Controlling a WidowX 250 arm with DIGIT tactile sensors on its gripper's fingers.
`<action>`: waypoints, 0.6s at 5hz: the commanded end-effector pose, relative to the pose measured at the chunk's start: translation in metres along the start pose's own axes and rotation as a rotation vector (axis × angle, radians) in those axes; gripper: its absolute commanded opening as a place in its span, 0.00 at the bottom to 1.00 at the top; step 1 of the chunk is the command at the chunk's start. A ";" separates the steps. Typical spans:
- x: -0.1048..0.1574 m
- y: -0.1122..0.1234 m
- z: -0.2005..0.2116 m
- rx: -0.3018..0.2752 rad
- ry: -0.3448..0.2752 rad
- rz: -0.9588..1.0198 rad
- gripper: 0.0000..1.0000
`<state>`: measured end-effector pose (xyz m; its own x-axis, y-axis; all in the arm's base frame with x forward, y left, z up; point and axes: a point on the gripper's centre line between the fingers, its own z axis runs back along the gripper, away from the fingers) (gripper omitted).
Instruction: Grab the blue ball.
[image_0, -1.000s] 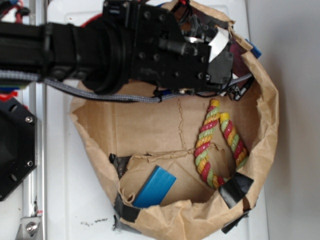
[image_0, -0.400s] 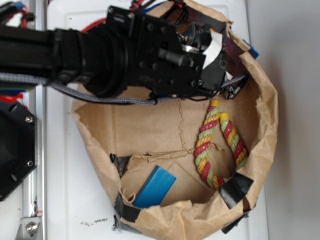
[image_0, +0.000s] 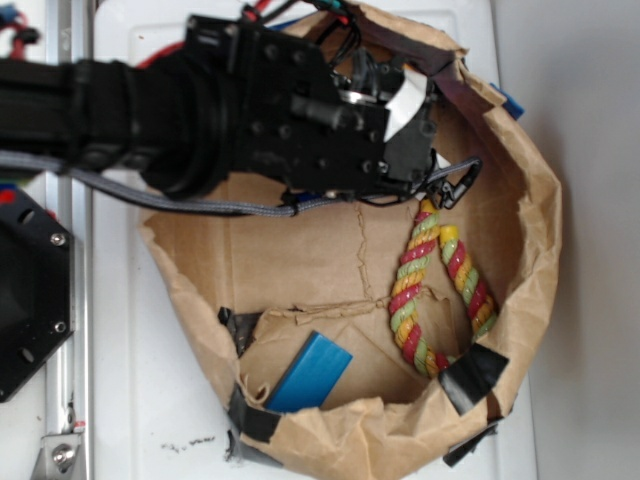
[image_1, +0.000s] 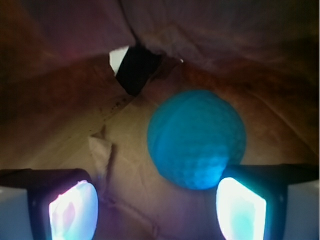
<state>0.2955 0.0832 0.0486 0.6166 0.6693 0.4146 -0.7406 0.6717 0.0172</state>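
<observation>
Exterior view: overhead, looks straight down, mid range, takes in whole paper bag (image_0: 520, 200), black arm across upper left, white table (image_0: 150, 400), rope toy (image_0: 440, 290) and blue block (image_0: 310, 373) on bag floor. Wrist view: sits behind fingers (image_1: 240, 210), faces along them into bag interior, very close, dim; blue ball (image_1: 196, 138) fills centre. Shared: brown paper wall (image_1: 75, 100) at bag's upper end; ball hidden under arm in exterior.

Colours in and around the paper bag

Teal-blue, finely dimpled blue ball (image_1: 196, 139); tan-brown paper bag (image_0: 300, 250) patched with black tape (image_0: 472, 376); rope toy (image_0: 432, 290) twisted in red, yellow and pale green; flat bright-blue block (image_0: 310, 373); black gripper (image_0: 405, 150); white table (image_0: 150, 400).
</observation>
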 end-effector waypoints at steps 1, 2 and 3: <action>0.007 0.006 0.022 -0.053 -0.050 0.006 1.00; 0.009 0.008 0.016 -0.037 -0.060 0.016 1.00; 0.014 0.007 0.010 -0.020 -0.069 0.030 1.00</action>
<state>0.2886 0.0857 0.0490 0.6127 0.6539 0.4439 -0.7382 0.6740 0.0260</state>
